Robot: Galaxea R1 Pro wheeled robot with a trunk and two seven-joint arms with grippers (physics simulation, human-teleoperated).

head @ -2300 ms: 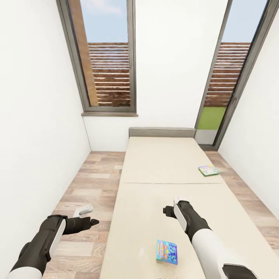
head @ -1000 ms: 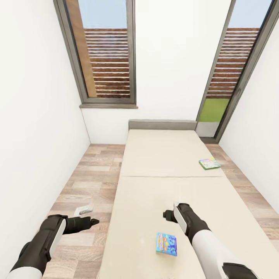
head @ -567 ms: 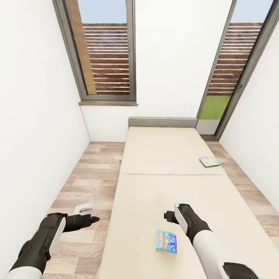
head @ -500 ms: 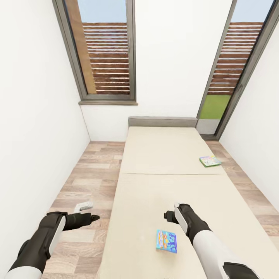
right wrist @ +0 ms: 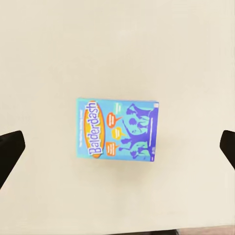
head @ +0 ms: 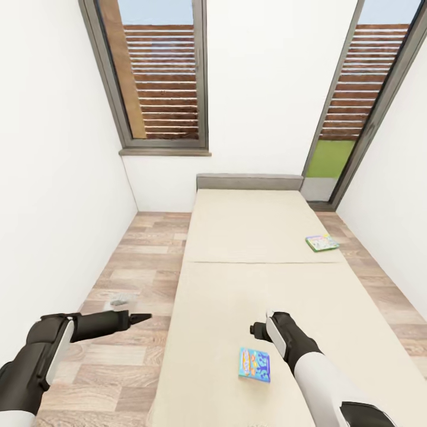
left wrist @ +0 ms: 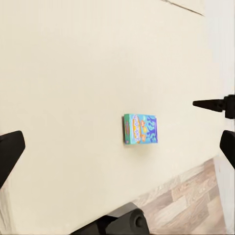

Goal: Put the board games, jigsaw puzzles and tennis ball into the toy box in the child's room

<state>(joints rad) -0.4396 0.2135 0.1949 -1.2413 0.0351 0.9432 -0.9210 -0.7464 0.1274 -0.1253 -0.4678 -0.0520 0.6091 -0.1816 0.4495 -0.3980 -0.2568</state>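
Since half a second ago my left arm has swung outward: the forearm now lies nearly level over the wood floor (head: pixel 136 261), and the left gripper (head: pixel 137 318) points toward the bed (head: pixel 255 279) without reaching its edge. The window sill sits a little higher in the head view, so the head has tilted too. My right arm has kept its place, wrist bent down, right gripper (head: pixel 258 330) hanging over the mattress just beyond the blue board game (head: pixel 255 365). That box lies flat near the foot of the bed, apart from both grippers. The second board game (head: pixel 321 242), green-edged, lies far up the bed by its right side. The right wrist view looks straight down on the blue box (right wrist: pixel 117 129) and reads "Balderdash"; the head view is too small for that. In both wrist views the dark fingertips (right wrist: pixel 10 149) stand at opposite edges, so both pairs of jaws are spread wide, holding nothing. The left wrist view sees the same box (left wrist: pixel 140 129) from the side.
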